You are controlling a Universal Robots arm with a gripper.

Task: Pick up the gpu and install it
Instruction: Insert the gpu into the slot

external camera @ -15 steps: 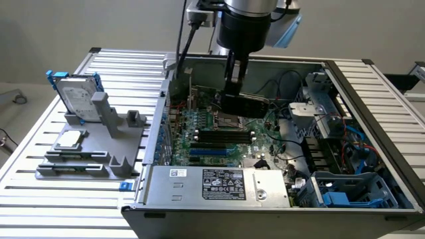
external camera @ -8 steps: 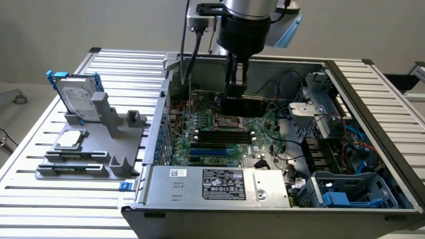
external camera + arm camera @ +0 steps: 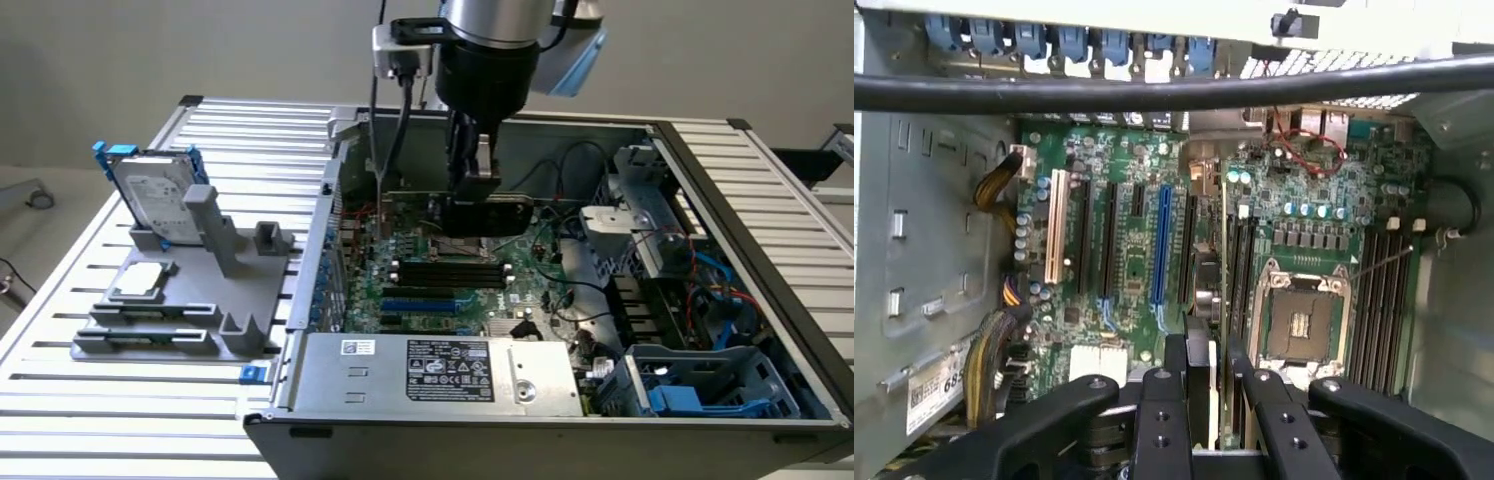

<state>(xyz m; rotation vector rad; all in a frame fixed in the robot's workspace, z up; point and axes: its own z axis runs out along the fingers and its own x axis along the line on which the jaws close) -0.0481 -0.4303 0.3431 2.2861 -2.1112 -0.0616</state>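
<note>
- The fingers [image 3: 1176, 365] pinch the gpu [image 3: 1211, 400] between them. In the wrist view it shows edge-on, as a thin strip.
- The gripper [image 3: 478, 190] hangs straight down from the arm into the open computer case [image 3: 747, 200]. It holds the gpu's black shroud upright over the motherboard [image 3: 441, 290].
- Whether the card touches the board cannot be told.
- In the wrist view, a blue slot [image 3: 1159, 245] lies to one side of the card's edge and the open processor socket [image 3: 1301, 318] to the other.
- A thick black cable [image 3: 1154, 92] crosses in front of the wrist camera.
- The remaining places read the exterior view as a clock face centred on the gpu.
- Loose black wires [image 3: 577, 160] loop at 2 o'clock, close by.
- The silver power supply [image 3: 441, 370] lies at 6 o'clock.
- A blue drive cage [image 3: 694, 385] sits at 4 o'clock.
- At 9 o'clock, outside the case, a grey holder [image 3: 200, 300] stands on the slatted desk [image 3: 134, 420]. It carries a blue-framed hard drive [image 3: 154, 190] and a small silver chip [image 3: 143, 282].
</note>
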